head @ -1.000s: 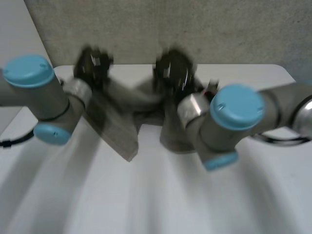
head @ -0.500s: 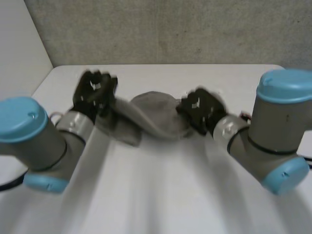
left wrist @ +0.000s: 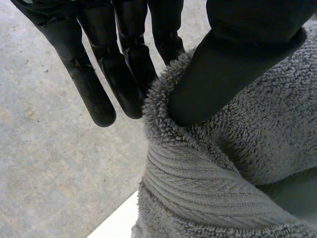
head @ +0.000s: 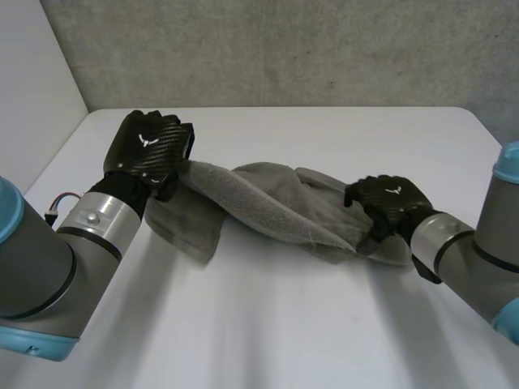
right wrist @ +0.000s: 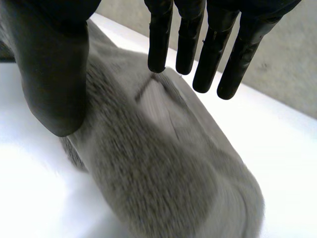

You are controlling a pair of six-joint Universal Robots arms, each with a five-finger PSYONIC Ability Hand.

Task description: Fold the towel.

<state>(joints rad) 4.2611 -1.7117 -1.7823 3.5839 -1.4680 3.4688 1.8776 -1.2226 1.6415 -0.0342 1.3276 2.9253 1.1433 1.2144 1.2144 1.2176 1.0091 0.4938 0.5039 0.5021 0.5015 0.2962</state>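
Observation:
A grey towel point(head: 268, 203) lies twisted and stretched across the white table point(head: 276, 324) between my two hands. My left hand point(head: 150, 150) is at the towel's left end. In the left wrist view its thumb point(left wrist: 223, 74) pinches the towel's fluffy edge point(left wrist: 198, 163) against the fingers point(left wrist: 124, 74). My right hand point(head: 389, 201) sits over the towel's right end. In the right wrist view its fingers point(right wrist: 161, 34) are straight and spread away from the thumb point(right wrist: 54, 74), with the towel point(right wrist: 158, 173) lying loose under the palm.
A rough grey wall point(head: 284, 49) stands behind the table's far edge. A pale side wall point(head: 32, 89) borders the table at the left. Bare tabletop lies in front of the towel.
The right hand has come down and away from the left, and the towel now lies stretched on the table. The right hand has opened and let go of its end.

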